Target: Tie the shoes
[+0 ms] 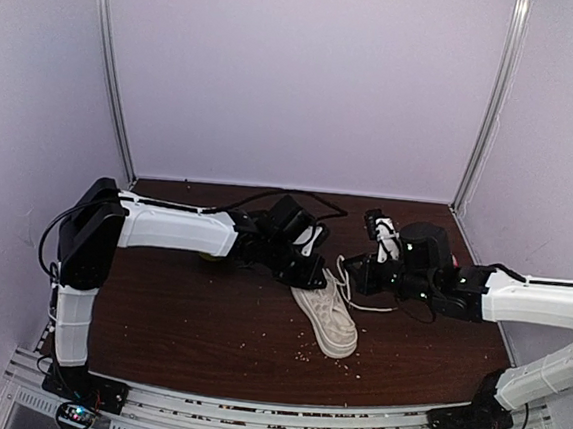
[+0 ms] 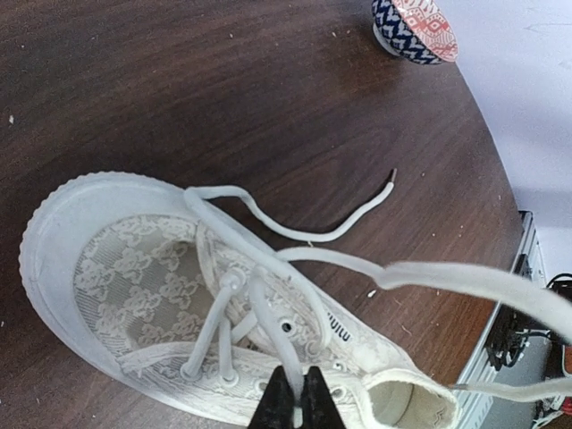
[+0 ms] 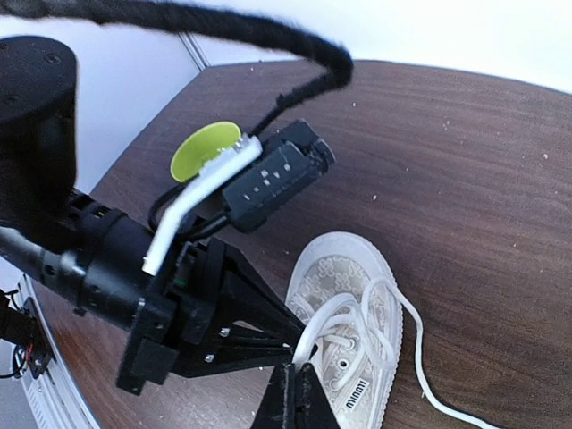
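Note:
The off-white sneaker [image 1: 326, 318] lies on the brown table, toe toward the near edge. In the left wrist view the sneaker [image 2: 134, 277] fills the lower left, and my left gripper [image 2: 297, 404] is shut on a white lace strand [image 2: 268, 331] coming up from the eyelets. In the right wrist view my right gripper [image 3: 299, 393] is shut on a lace loop [image 3: 335, 313] above the sneaker [image 3: 344, 273], close beside the left gripper's fingers [image 3: 259, 326]. Both grippers [image 1: 313, 275] [image 1: 352, 272] meet over the shoe's tongue end. A free lace end [image 2: 362, 214] lies on the table.
A blue-and-red patterned bowl [image 2: 414, 27] stands near the table's edge. A lime-green bowl [image 3: 204, 147] sits behind the left arm. A black cable [image 1: 298, 197] runs along the back. Small crumbs [image 1: 304, 355] dot the table. Purple walls enclose the table.

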Available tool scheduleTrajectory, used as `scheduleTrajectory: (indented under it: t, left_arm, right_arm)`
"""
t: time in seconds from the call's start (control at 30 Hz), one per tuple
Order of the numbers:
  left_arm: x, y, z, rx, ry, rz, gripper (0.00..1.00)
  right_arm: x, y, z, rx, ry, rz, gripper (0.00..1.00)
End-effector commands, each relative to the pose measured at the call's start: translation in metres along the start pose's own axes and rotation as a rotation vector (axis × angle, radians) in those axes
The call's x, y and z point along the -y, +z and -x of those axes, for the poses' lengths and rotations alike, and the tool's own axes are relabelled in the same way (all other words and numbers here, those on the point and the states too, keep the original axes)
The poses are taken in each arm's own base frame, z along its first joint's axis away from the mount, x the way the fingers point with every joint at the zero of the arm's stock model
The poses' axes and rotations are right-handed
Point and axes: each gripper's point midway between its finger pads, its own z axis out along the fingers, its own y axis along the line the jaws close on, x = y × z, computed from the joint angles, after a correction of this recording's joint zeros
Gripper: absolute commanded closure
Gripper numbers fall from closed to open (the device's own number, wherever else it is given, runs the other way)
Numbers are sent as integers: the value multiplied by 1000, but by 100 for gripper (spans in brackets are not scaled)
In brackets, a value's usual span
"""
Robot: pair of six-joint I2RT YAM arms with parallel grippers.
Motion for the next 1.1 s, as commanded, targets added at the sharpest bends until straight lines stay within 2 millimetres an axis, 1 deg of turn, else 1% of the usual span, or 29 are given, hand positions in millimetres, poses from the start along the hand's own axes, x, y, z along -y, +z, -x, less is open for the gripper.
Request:
scheduleTrajectory:
  t: [0.0, 0.1, 0.2, 0.3, 0.4, 0.53, 0.7, 0.8, 0.87, 0.97, 1.07]
  left_arm:
    - [12, -18, 21, 99, 14, -38, 94]
    - [11, -19, 18, 101, 14, -40, 94]
    - [9, -19, 16, 107, 13, -40, 95]
    - [9, -22, 16, 119, 12, -44, 95]
    - [12, -25, 16, 133, 22, -63, 96]
    - [15, -29, 15, 146, 39, -85, 95]
    - [16, -29, 11, 133, 60, -91, 96]
    - [17, -29, 10, 128, 70, -98, 96]
    - [17, -29, 10, 128, 74, -101, 95]
    - [23, -30, 11, 130, 88, -127, 95]
    - [27, -31, 11, 135, 100, -149, 95]
  right_arm:
    - [-7, 27, -26, -103, -30, 97, 100]
    - [-14, 44, -44, -163, -20, 152, 100]
    - [-8, 58, -62, -207, -7, 142, 100]
    - [-3, 68, -73, -235, 0, 129, 100]
    - [4, 75, -81, -250, 7, 102, 100]
    - [14, 78, -80, -239, 26, 70, 100]
    - [19, 80, -66, -206, 35, 72, 100]
    - [16, 82, -59, -200, 38, 91, 100]
    - [11, 87, -58, -207, 35, 118, 100]
    - [5, 97, -66, -241, 47, 156, 100]
    - [0, 105, -70, -239, 65, 195, 100]
